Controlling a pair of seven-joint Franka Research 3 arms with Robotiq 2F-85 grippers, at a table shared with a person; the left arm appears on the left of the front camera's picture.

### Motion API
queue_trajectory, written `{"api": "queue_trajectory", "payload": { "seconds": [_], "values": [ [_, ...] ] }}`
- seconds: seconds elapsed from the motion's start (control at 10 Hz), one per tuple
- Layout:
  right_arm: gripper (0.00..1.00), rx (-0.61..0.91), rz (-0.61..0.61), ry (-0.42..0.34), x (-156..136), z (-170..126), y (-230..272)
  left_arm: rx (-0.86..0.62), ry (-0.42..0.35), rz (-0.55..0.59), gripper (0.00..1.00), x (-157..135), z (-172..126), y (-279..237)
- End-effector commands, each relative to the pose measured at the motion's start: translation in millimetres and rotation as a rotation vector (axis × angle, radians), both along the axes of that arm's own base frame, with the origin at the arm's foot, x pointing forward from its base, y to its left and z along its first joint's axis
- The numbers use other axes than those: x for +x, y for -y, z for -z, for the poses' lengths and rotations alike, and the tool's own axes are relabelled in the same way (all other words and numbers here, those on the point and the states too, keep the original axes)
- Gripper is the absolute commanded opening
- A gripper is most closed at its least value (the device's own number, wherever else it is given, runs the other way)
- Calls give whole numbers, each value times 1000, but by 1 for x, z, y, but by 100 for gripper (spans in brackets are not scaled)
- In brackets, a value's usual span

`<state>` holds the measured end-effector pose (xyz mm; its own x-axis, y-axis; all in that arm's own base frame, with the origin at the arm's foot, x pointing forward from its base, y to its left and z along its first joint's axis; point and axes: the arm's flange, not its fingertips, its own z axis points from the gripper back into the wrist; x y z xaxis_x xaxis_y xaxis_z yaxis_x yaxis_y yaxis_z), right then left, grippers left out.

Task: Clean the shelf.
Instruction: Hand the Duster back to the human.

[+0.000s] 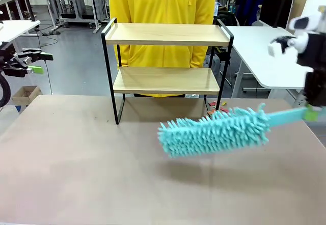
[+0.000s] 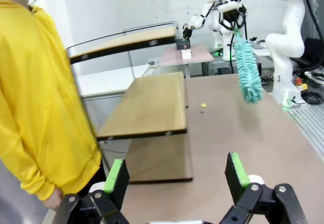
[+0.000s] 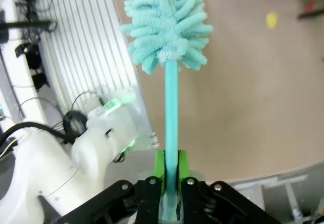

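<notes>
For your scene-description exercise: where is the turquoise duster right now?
In the front view the duster hangs above the table, right of centre, just in front of the shelf, its handle clamped in the right tool.

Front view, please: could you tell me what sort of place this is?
Probably a robotics lab or workshop: white work tables on a grey floor behind the person, and a mounted white robot arm holding a teal duster.

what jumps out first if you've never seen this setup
The fluffy turquoise duster hangs in the air above the table's right half, its handle clamped in the right gripper. Behind it at the far edge stands the shelf, both wooden boards bare, with a person in a bright yellow hoodie right behind. The left gripper is open at the left.
</notes>
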<state>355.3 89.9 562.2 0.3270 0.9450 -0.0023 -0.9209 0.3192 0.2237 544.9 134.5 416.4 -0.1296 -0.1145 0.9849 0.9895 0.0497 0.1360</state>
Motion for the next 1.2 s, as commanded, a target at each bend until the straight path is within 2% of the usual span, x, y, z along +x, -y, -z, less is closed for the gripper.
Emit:
{"api": "queue_trajectory", "payload": {
  "seconds": [0.0, 0.2, 0.4, 0.5, 0.6, 0.7, 0.8, 1.1],
  "values": [
    [13, 128, -72, 69, 31, 1, -10, 10, -9, -85, 100, -94, 0, 39],
    [13, 289, -252, 211, 47, 0, -17, -63, -84, -116, 100, -151, 1, 67],
    [13, 404, -317, 227, 65, 7, -3, -126, -177, -150, 100, -179, 2, 86],
    [13, 432, -339, 229, 72, 13, 0, -149, -169, -110, 100, -192, -4, 98],
    [13, 431, -339, 252, 75, 15, 2, -126, -173, -80, 100, -192, -3, 103],
    [13, 360, -312, 270, 75, 14, 3, -82, -248, -131, 100, -182, 1, 112],
    [13, 385, -323, 253, 69, 9, -3, -122, -169, -94, 100, -192, 7, 95],
    [13, 385, -323, 253, 69, 9, -3, -122, -169, -94, 100, -192, 7, 95]
  ]
}}
